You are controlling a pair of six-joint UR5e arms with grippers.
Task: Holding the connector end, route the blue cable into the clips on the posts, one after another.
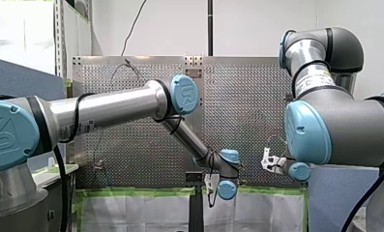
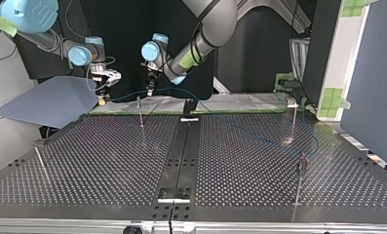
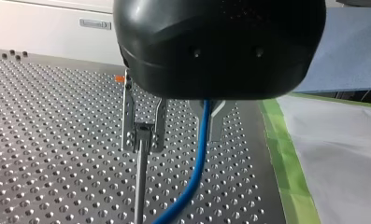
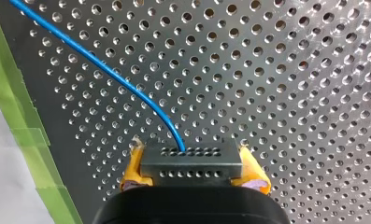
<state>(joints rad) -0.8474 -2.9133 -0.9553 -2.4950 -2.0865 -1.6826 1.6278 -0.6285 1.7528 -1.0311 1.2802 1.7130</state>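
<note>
The right end effector clamps the connector between yellow pads; the blue cable passes the left end effector — grip unclear — beside a post. Slack could make it miss the clip.

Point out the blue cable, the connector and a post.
blue cable (image 4: 103, 70), right wrist view, the middle of its visible run.
connector (image 4: 191, 164), right wrist view, its holed face.
post (image 3: 140, 186), left wrist view, its shaft.

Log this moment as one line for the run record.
phase: routing | right fingers: shut on connector | left fingers: shut on blue cable | nearest clip: beside cable, not threaded
</note>
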